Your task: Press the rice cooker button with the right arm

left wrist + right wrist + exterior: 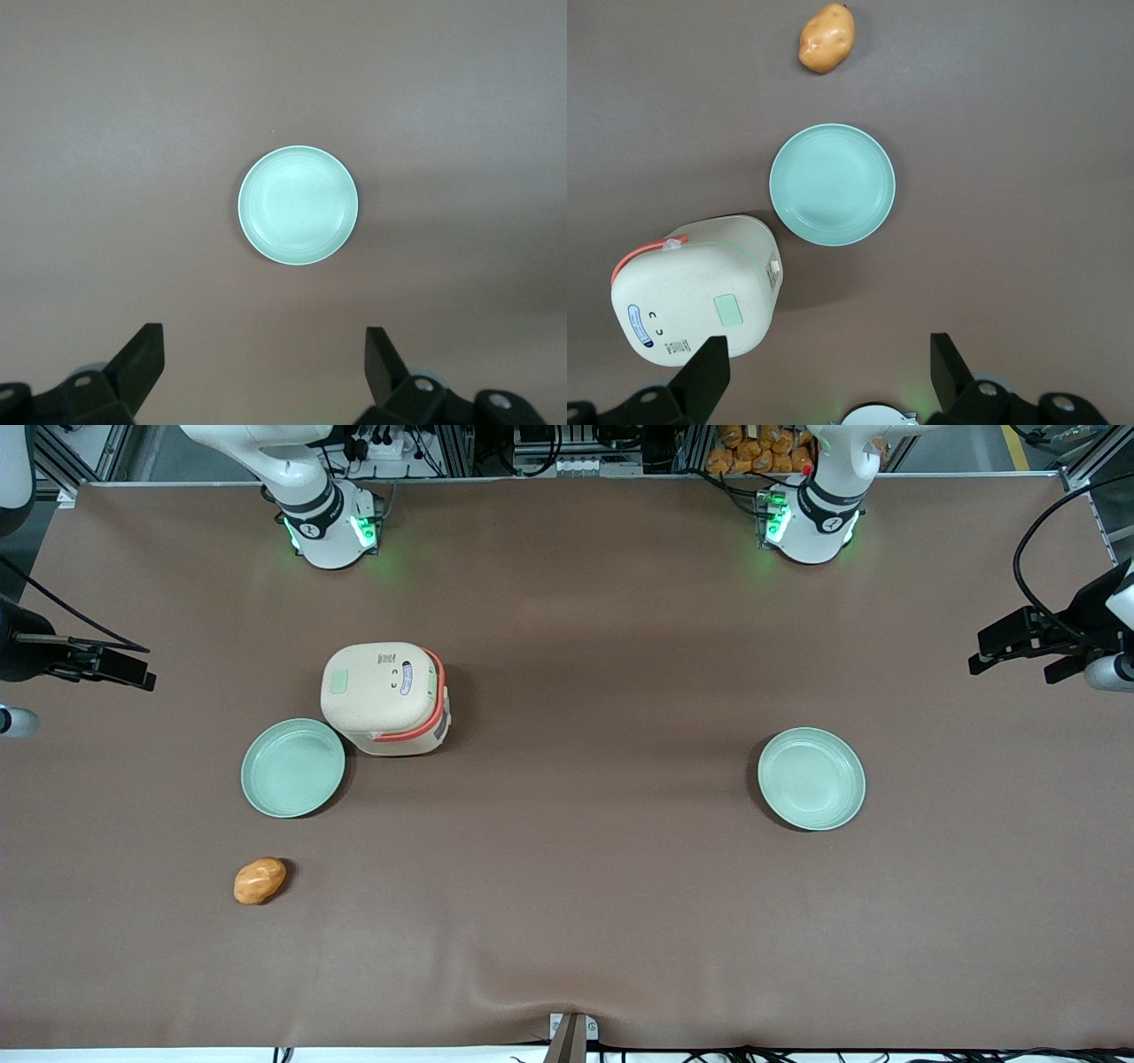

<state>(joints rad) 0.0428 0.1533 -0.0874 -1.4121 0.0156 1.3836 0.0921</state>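
The rice cooker stands upright on the brown table, cream with an orange-red band, its lid shut. The small pale-green button sits on the lid, at the edge toward the working arm's end. Cooker and button also show in the right wrist view. My right gripper hangs high at the working arm's end of the table, well apart from the cooker. In the wrist view the gripper is open and empty, with bare table between its fingers and the cooker off to one side.
A pale-green plate lies beside the cooker, nearer the front camera, and shows in the wrist view. A potato lies nearer still. A second plate lies toward the parked arm's end.
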